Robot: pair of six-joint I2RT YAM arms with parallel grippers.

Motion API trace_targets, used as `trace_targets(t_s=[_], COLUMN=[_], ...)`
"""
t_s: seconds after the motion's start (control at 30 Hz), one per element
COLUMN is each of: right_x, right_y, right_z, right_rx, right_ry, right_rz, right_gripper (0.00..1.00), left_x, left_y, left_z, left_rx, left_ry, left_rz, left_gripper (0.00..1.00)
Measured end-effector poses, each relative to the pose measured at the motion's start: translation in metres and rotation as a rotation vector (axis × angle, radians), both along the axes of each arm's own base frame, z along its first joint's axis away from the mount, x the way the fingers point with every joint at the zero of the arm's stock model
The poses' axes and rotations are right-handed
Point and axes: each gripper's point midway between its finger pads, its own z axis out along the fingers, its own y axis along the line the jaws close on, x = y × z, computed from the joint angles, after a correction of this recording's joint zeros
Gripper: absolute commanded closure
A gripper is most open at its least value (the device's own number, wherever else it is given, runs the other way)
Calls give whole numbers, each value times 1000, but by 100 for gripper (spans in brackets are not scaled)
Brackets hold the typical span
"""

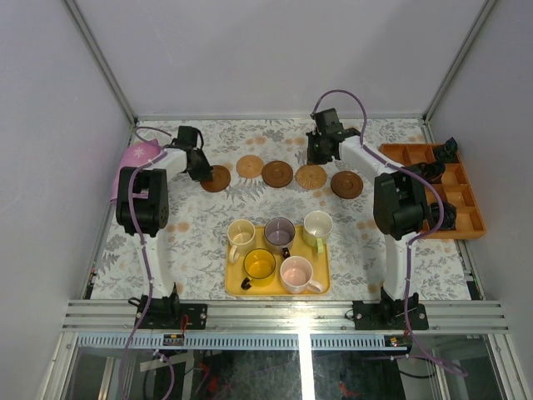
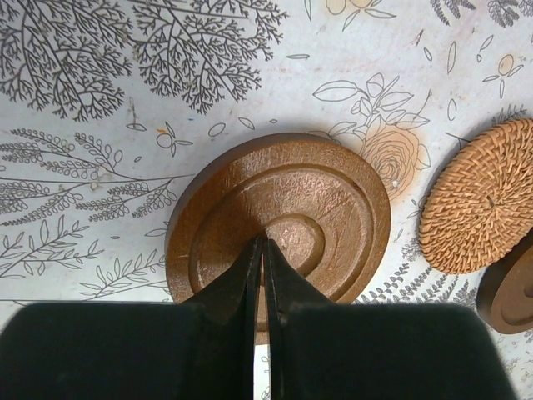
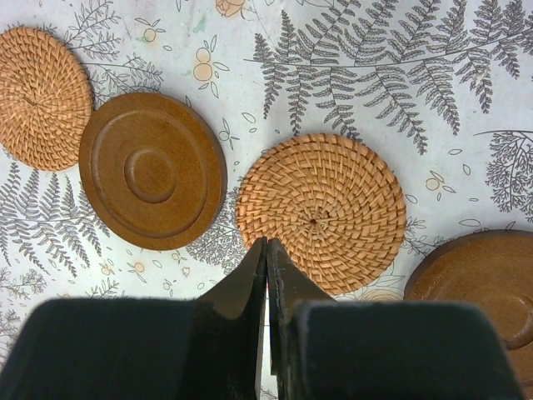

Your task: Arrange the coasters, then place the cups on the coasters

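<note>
Five coasters lie in a row across the far half of the table: dark brown (image 1: 216, 178), woven tan (image 1: 250, 166), dark brown (image 1: 277, 173), woven tan (image 1: 311, 177), dark brown (image 1: 346, 184). My left gripper (image 1: 202, 172) is shut with its tips over the leftmost dark coaster (image 2: 279, 221), nothing between the fingers. My right gripper (image 1: 319, 157) is shut too, its tips (image 3: 267, 243) at the far-left edge of a woven coaster (image 3: 321, 208). On the yellow tray (image 1: 277, 289) stand the cream (image 1: 241, 234), grey-purple (image 1: 279, 234), pale greenish (image 1: 317, 227), yellow (image 1: 259, 264) and pink (image 1: 296, 273) cups.
An orange compartment tray (image 1: 463, 221) holding black parts sits at the right edge. A pink-purple object (image 1: 137, 156) lies at the far left. The yellow and grey-purple cups on the yellow tray have black handles. Walls enclose the table on three sides.
</note>
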Motion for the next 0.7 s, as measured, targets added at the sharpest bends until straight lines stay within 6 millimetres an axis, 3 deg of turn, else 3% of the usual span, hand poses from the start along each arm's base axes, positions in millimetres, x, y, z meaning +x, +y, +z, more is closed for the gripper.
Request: trace_targets(t_s=[0.23,0.37,0.6,0.7], right_x=[0,0,3,2], right_y=[0,0,-7,-13], right_z=[1,1,-1,-2], right_rx=[0,-3,-35,-53], right_ry=[1,-1,-18,-19], right_rz=[0,0,-30,-48], right_gripper=[98,98,100,100], left_x=[5,15,30,37], left_y=[-1,-7,-34,-57], left_z=[3,15,51,65], left_rx=[-17,-52,-146,-166], left_ry=[-14,-58,-168,-210], left_rz=[-4,-24,-109,-168], left_gripper=[96,94,92,92])
